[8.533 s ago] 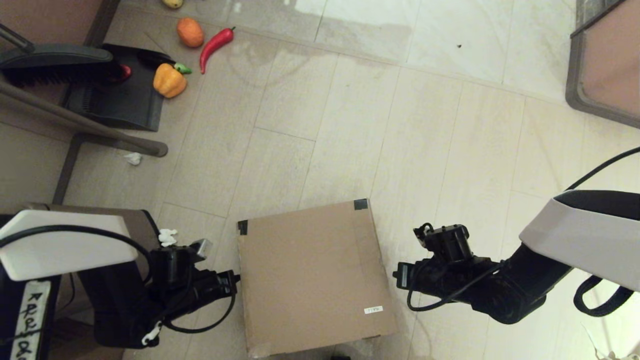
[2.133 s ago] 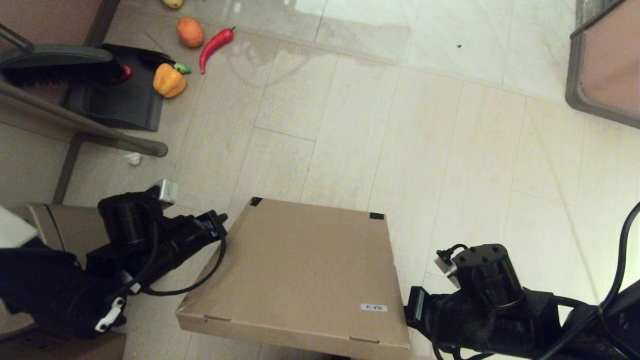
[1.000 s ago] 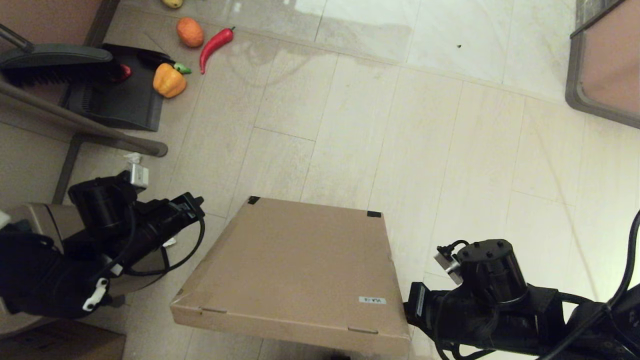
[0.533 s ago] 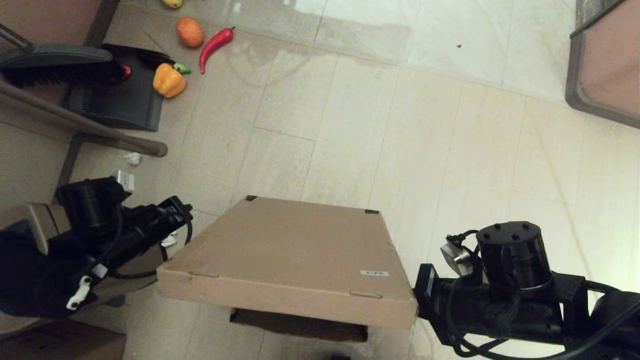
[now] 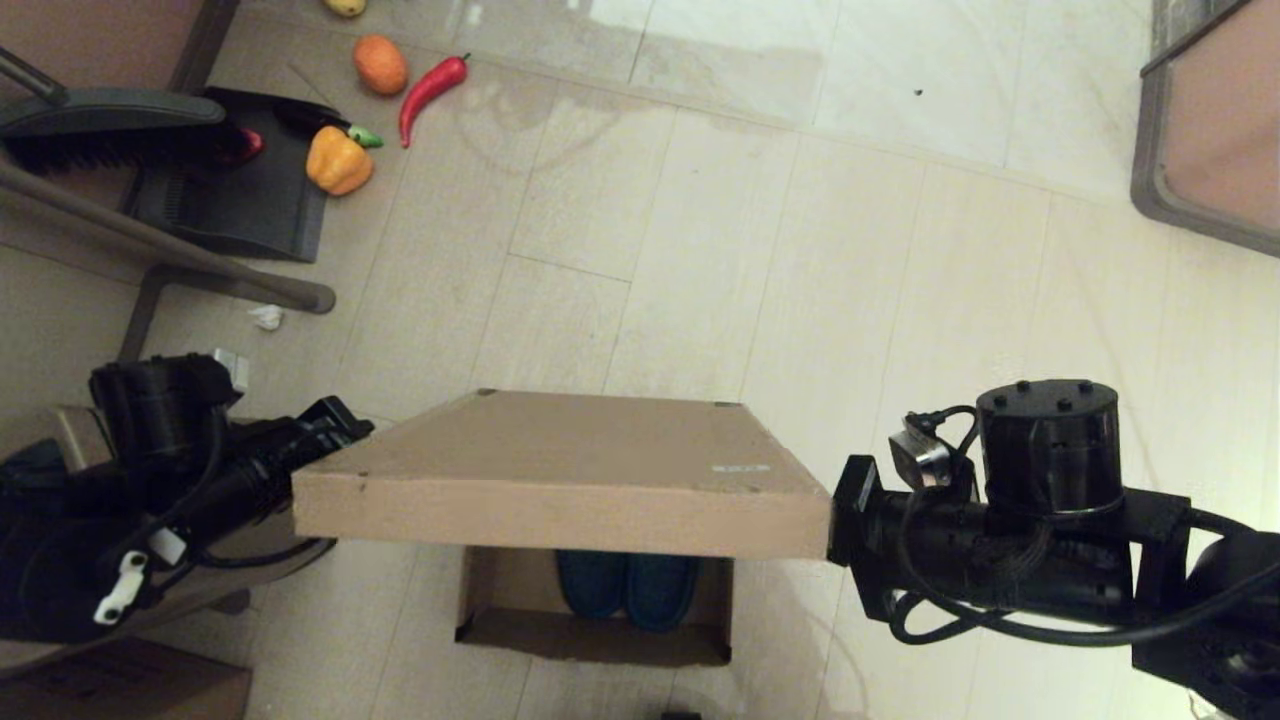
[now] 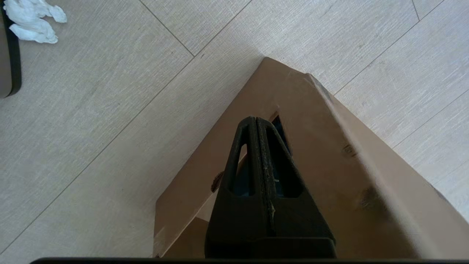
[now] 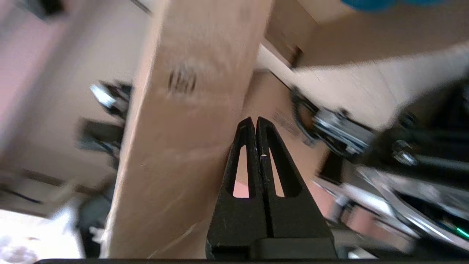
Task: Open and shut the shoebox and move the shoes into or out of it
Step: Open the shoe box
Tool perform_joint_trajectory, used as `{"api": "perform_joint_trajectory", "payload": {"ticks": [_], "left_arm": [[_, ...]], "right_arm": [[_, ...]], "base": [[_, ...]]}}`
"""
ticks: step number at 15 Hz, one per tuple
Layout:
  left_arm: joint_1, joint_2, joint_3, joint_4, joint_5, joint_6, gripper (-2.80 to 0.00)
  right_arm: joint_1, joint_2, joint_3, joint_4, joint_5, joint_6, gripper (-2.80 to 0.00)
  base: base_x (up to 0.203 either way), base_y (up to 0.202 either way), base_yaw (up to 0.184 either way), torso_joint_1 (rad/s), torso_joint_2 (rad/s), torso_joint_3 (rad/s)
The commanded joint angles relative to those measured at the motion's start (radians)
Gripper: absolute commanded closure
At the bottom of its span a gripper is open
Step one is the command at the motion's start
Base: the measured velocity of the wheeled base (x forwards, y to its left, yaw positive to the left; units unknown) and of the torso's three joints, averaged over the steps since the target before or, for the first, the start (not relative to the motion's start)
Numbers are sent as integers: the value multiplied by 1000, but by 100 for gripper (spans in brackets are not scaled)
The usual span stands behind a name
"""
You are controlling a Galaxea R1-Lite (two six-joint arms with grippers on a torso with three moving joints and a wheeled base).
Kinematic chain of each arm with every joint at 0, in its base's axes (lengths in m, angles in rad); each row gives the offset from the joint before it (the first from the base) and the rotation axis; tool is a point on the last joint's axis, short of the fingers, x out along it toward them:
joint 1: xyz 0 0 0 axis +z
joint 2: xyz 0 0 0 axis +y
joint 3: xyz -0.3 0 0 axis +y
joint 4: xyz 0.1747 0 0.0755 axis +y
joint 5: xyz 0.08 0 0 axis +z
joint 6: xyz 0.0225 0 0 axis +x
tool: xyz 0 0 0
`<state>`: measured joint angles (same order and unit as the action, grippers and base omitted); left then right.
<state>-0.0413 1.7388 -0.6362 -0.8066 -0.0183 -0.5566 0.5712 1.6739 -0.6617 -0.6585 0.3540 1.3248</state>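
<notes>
Shoebox [image 5: 590,600] on the floor [image 5: 780,250] with its lid [image 5: 560,480] raised, 2 shoes [image 5: 628,588] inside.

The lid is tilted up steeply and hinged at the far edge, its front rim facing the robot. The left gripper [image 5: 335,425] sits at the lid's left front corner and the right gripper [image 5: 840,515] at its right front corner. In each wrist view the fingers [image 6: 256,146] are pressed flat together, clenched on nothing, the tips against the cardboard of the lid [image 6: 329,146]; the right fingers [image 7: 255,146] lie beside the lid's rim [image 7: 190,128]. Below the lid the open base shows the pair of teal-blue shoes side by side against its near wall. Toward the floor's far left corner lie a yellow pepper [image 5: 338,160], a red chilli [image 5: 430,88], an orange fruit [image 5: 380,64] and a black dustpan [image 5: 240,195].
</notes>
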Motion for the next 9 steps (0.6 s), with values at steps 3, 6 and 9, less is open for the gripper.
{"api": "perform_joint_trajectory", "payload": {"ticks": [3,6,9], "left_arm": [[3,-10,-2,-3,13,-3,0],[34,4,-60,-4,80,-5,0],[35,-12,-50,-2,81,-5,0]], "right_arm": [[-57,1,-98,-6,3,57,0],[-69,33,-147,-6,14,58,0],[-130,113,-267,-4,10,51,0]], "base": [[0,0,0,0,0,0],[0,0,0,0,0,0],[0,0,0,0,0,0]]}}
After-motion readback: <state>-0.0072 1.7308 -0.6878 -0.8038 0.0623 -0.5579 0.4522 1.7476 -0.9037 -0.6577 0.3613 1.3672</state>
